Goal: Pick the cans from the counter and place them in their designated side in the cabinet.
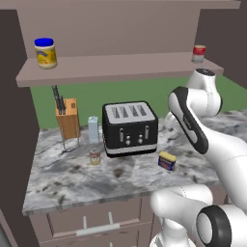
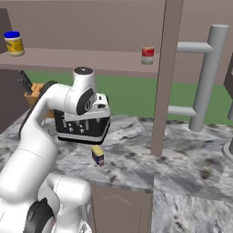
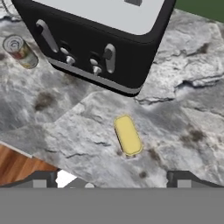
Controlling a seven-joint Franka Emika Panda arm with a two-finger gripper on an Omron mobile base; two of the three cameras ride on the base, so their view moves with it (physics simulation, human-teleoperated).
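The boxy dark-blue can [image 1: 167,160] with its yellow label stands on the marbled counter [image 1: 72,185] in front of the toaster's right corner. It is also seen from the right [image 2: 97,155]. In the hand view its yellow top [image 3: 127,135] lies just ahead of my gripper [image 3: 113,179], which hovers above it, open and empty, fingers wide apart. The short round can [image 1: 95,156] with the tan-and-red label stands left of the toaster, at the hand view's upper left [image 3: 19,51]. The cabinet shelf [image 1: 120,65] runs above the counter.
A black toaster [image 1: 129,128] sits mid-counter, close behind the boxy can. A knife block [image 1: 67,118] and a pale carton [image 1: 93,129] stand at the back left. On the shelf are a yellow jar [image 1: 45,53] at left and a red-and-white can [image 1: 198,53] at right. A cabinet side panel [image 2: 164,77] rises at right.
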